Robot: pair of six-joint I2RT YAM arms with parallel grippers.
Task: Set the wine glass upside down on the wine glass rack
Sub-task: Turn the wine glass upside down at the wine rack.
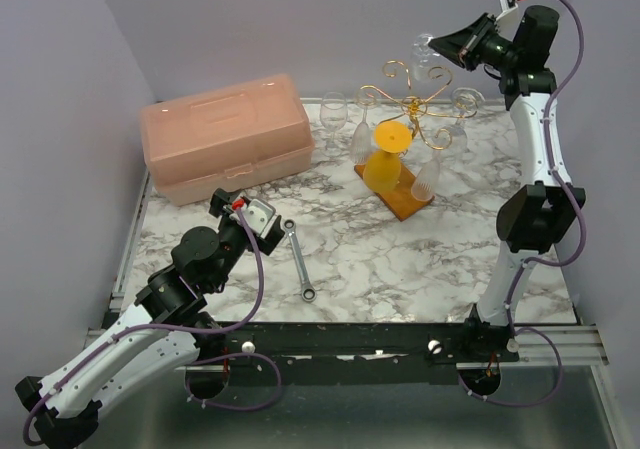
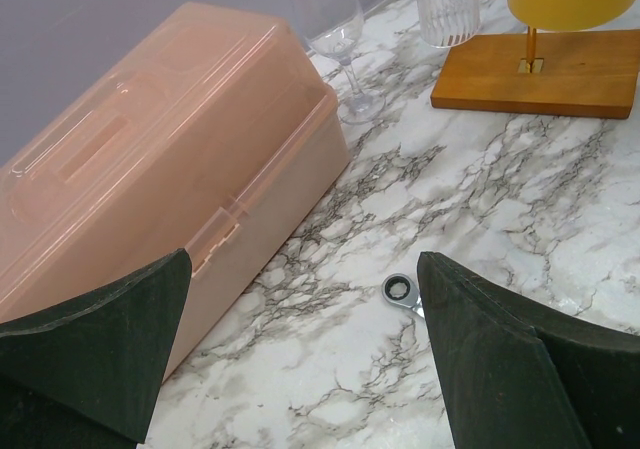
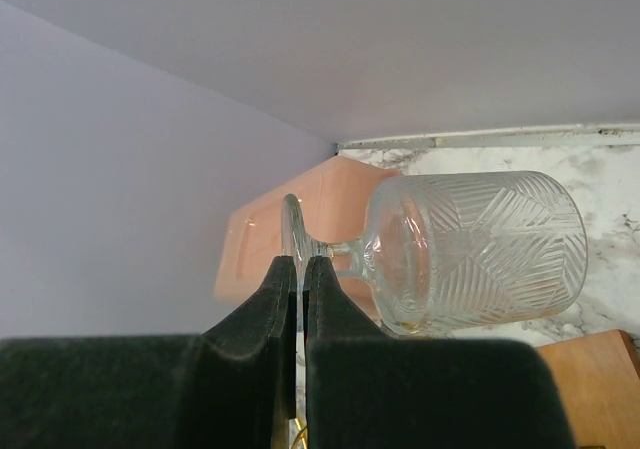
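Far left, back: pink plastic box [image 1: 228, 149] on the marble table [image 1: 440, 269], lid closed. Left gripper [image 1: 238, 207] is raised just in front of the box, jaws wide apart, nothing between them; the wrist view shows only bare marble and the box side between its fingers [image 2: 130, 339]. Ratchet wrench [image 1: 300, 259] lies flat on the table just right of that gripper. Behind it, an upright clear stemmed glass [image 1: 333, 111] stands near the box's right end.

Centre-right: wine glass rack [image 1: 408, 99] stands on its orange-brown base. A yellow glass [image 1: 385, 159] hangs bowl-down, and a ribbed clear glass [image 1: 427, 177] sits bowl-down beside it over the base.

Right: right gripper [image 1: 440, 49] is raised at the back, above the rack's curled arms. It is pinched narrow on the foot of the wine glass [image 3: 470, 249]. That glass is held in the air, hanging bowl-down, and is not on the rack. Cannot tell whether it touches the gold scrolls.
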